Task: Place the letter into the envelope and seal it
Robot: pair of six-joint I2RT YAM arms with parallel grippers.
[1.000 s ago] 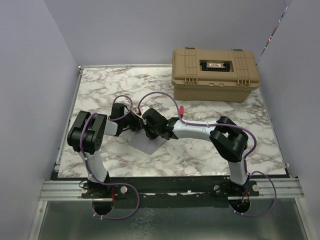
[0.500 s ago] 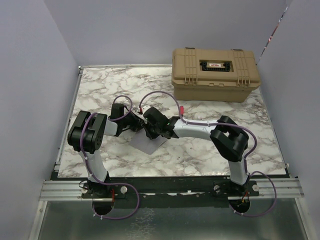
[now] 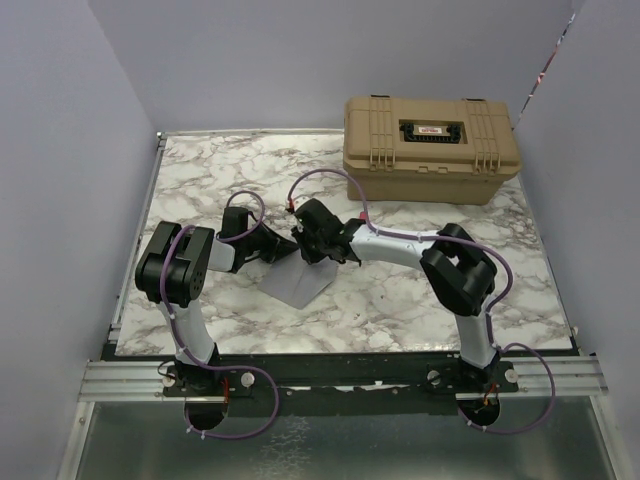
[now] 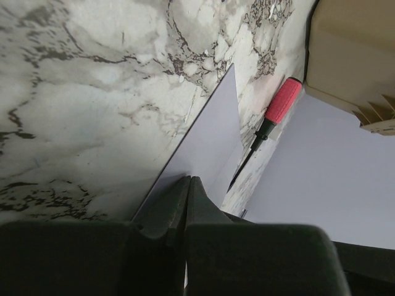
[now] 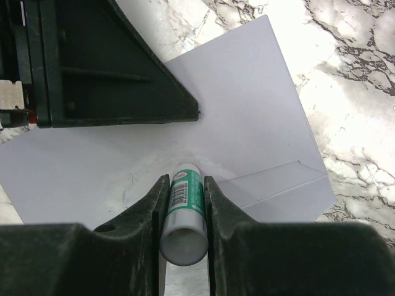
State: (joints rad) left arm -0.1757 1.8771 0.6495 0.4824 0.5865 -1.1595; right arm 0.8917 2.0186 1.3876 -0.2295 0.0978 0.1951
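The grey envelope lies flat on the marble table between the two arms. My left gripper is shut, its jaws pressed together, and its tip rests on the envelope with nothing between the fingers. My right gripper is shut on a green-and-white glue stick, whose tip touches the envelope near a faint smear. A folded strip of the envelope shows by its lower right edge. The left gripper reaches in from the upper left of the right wrist view. The letter is hidden.
A big tan hard plastic case stands at the back right of the table, also at the edge of the left wrist view as the case. A red-tipped black piece shows beyond the envelope. Purple walls close in on both sides.
My right gripper with the glue stick has drawn back toward the far side of the envelope, uncovering more of it. The left gripper has stayed put on the envelope.
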